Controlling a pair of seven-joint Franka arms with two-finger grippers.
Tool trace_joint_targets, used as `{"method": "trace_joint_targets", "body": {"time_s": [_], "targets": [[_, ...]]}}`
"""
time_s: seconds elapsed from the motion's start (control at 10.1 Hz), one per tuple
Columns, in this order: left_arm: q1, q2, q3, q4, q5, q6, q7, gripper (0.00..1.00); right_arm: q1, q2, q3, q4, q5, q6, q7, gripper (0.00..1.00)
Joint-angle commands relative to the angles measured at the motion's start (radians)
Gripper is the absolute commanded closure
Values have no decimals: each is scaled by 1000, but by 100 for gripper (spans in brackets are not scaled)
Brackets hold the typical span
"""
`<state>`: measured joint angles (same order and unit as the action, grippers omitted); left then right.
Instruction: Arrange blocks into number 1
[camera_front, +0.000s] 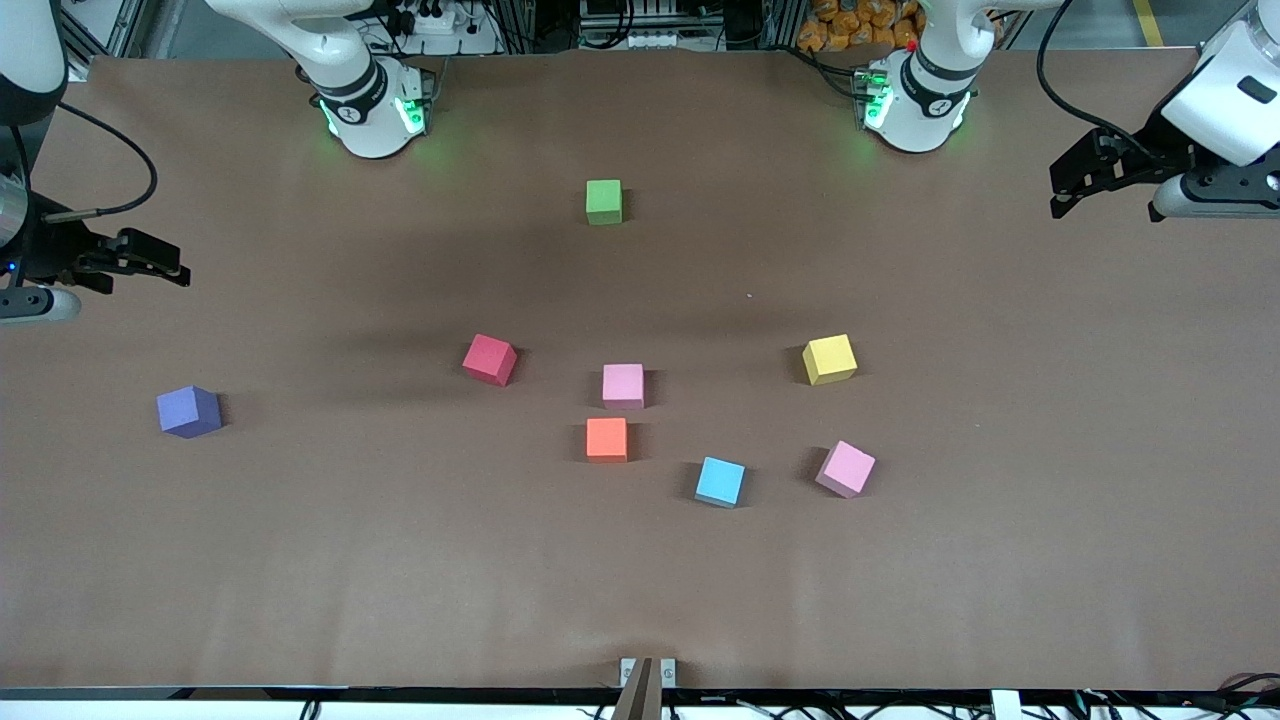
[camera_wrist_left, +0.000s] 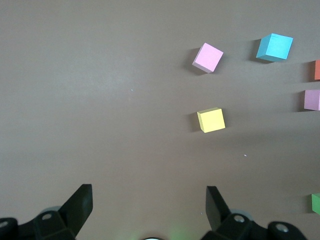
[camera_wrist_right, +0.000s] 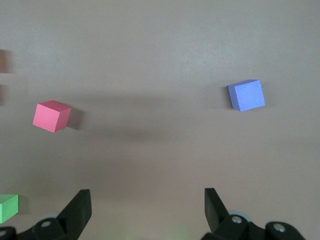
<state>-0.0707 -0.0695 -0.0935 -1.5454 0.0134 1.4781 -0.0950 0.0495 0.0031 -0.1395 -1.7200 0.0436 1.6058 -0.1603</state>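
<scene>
The green block (camera_front: 604, 201) lies farthest from the front camera, midway between the two bases. Nearer lie the red block (camera_front: 489, 359), a pink block (camera_front: 623, 385) and the yellow block (camera_front: 829, 359), spread across the table's middle. A second pink block (camera_front: 845, 468) lies nearer still, toward the left arm's end. My left gripper (camera_front: 1055, 195) hangs open and empty over the table's left-arm end; its wrist view shows the yellow block (camera_wrist_left: 211, 120). My right gripper (camera_front: 170, 265) hangs open and empty over the right-arm end, with the red block (camera_wrist_right: 51, 116) in its wrist view.
An orange block (camera_front: 606, 439) sits just in front of the central pink one, and a blue block (camera_front: 720, 482) lies beside the second pink one. A purple block (camera_front: 188, 411) lies alone toward the right arm's end. Brown paper (camera_front: 400, 580) covers the table.
</scene>
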Motion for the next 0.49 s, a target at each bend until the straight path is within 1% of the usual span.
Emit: {"method": "trace_joint_targets", "body": {"time_s": [0.0, 0.2, 0.3, 0.39], "targets": [[5, 4, -6, 14, 17, -15, -12, 0, -5, -11, 1, -3, 2, 2, -13, 0], [-1, 19, -6, 16, 19, -15, -25, 0, -5, -12, 0, 2, 5, 2, -11, 0], [-11, 22, -8, 7, 20, -15, -41, 0, -4, -12, -2, 8, 13, 0, -11, 0], [-20, 31, -24, -17, 20, -16, -43, 0, -2, -14, 0, 20, 15, -1, -10, 0]]}}
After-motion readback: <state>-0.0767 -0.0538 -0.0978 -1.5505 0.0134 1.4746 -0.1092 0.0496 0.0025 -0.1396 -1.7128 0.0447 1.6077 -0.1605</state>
